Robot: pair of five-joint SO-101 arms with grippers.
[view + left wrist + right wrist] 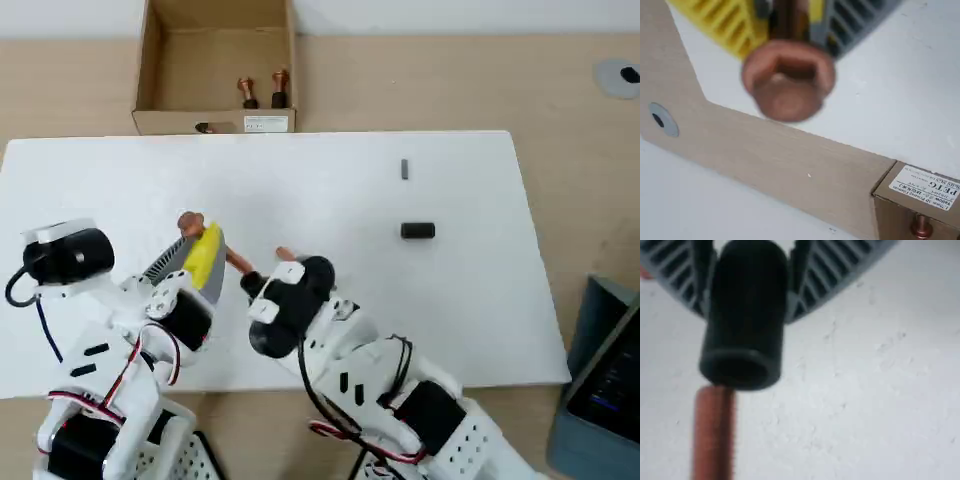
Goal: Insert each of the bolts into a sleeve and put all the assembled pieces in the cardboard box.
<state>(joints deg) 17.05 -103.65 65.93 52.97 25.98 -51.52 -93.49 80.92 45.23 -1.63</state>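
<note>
My left gripper (197,238), with one yellow and one grey finger, is shut on a copper bolt (190,222). Its hex head (788,82) points toward the cardboard box (150,70), and its threaded shaft (714,435) runs toward the right arm. My right gripper (262,285) is shut on a black sleeve (745,325). The sleeve's open end faces the shaft tip, touching or nearly so. Two assembled pieces (262,90) stand in the box. A loose black sleeve (417,231) lies on the white mat, right of centre.
A small grey pin (404,169) lies on the white mat (330,180) beyond the loose sleeve. The box stands at the mat's far edge, left of centre. A grey bin (600,380) sits off the mat at the right. A grey disc (618,76) is on the wooden table at far right.
</note>
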